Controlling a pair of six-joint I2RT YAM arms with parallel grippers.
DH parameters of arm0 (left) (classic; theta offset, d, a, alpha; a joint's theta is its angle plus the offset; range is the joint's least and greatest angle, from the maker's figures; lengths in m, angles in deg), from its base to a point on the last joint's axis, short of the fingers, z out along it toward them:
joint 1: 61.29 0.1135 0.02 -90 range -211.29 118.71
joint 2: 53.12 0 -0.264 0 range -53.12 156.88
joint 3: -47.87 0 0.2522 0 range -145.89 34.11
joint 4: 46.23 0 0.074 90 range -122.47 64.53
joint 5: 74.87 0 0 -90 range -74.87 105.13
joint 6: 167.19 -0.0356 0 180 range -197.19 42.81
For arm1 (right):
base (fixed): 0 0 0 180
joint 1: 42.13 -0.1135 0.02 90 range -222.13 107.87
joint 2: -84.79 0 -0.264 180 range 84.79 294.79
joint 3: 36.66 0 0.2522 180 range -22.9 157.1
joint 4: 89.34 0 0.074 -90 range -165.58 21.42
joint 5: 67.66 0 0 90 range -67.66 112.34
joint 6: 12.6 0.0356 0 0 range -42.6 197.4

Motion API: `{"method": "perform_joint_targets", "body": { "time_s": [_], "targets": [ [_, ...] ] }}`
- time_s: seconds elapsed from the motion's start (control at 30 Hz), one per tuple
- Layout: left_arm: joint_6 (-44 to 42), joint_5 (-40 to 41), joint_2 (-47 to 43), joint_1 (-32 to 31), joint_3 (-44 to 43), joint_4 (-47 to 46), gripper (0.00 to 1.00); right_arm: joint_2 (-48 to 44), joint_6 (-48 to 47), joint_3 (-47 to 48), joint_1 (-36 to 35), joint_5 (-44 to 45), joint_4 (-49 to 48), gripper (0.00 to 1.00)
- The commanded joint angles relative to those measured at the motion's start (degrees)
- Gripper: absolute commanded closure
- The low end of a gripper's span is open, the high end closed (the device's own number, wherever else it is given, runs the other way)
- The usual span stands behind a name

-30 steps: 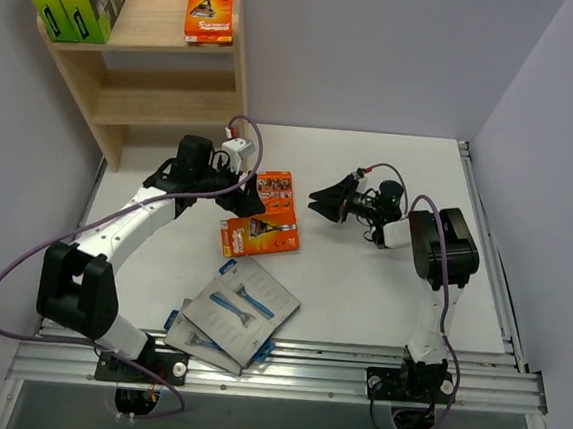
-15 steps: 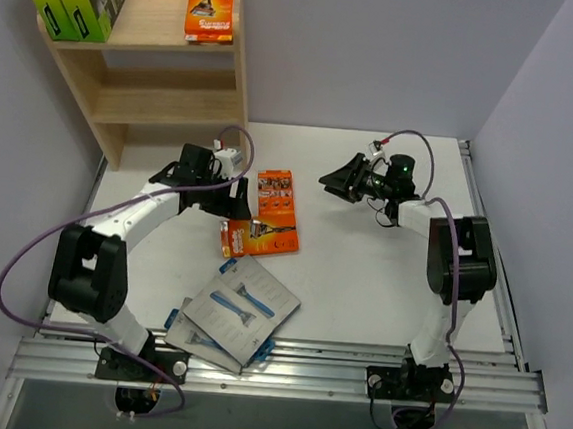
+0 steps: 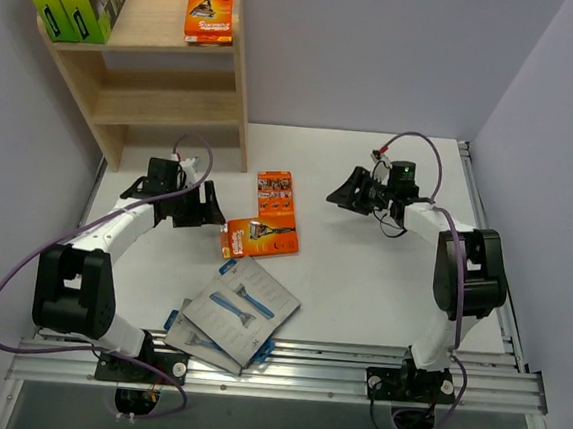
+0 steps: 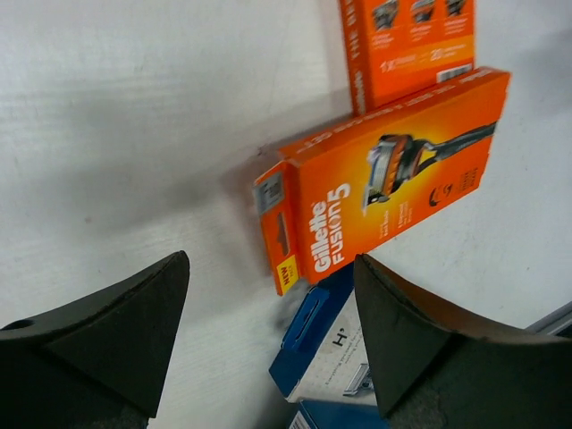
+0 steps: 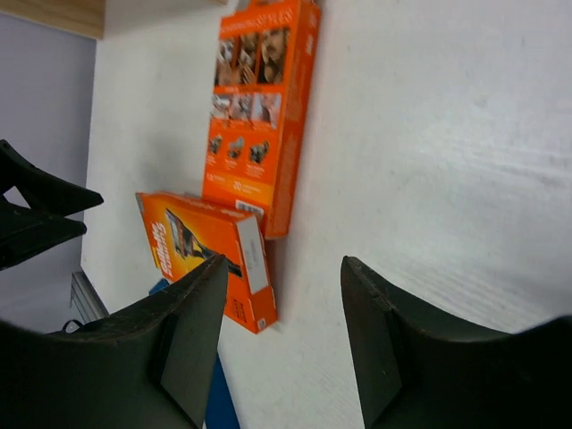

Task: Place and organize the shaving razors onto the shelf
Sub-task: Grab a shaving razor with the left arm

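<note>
Orange razor packs (image 3: 260,238) sit mid-frame; shelf (image 3: 165,106) is upper left. Left gripper (image 4: 268,268) and right gripper (image 5: 281,264) both gape, holding nothing. Looks like pre-grab, so next is clamping onto one.

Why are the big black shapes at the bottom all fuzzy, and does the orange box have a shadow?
Left wrist view: the left gripper's fingers sit very near the lens, so they look soft; the orange pack is sharp and casts a faint grey shadow on the table beside it. Right wrist view: the right gripper's fingers are soft too. Top view: even light, no glare.
</note>
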Motion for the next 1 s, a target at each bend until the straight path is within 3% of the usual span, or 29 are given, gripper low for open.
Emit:
{"method": "perform_joint_targets", "body": {
  "time_s": [0.0,0.33,0.97],
  "targets": [
    [4.77,-4.28,0.93,1.00,3.56,-3.26,0.18,-2.14,-1.71,-3.53,-0.14,-0.20,-0.41,0.50],
    [11.01,-9.04,4.09,1.00,8.40,-15.47,0.19,-0.83,-1.18,-7.32,-0.32,-1.78,-4.46,0.50],
    [17.69,-7.55,12.88,-3.83,8.58,-30.87,0.22,-0.47,-1.44,-7.50,-0.23,-2.40,-4.37,0.51]
  ]
}}
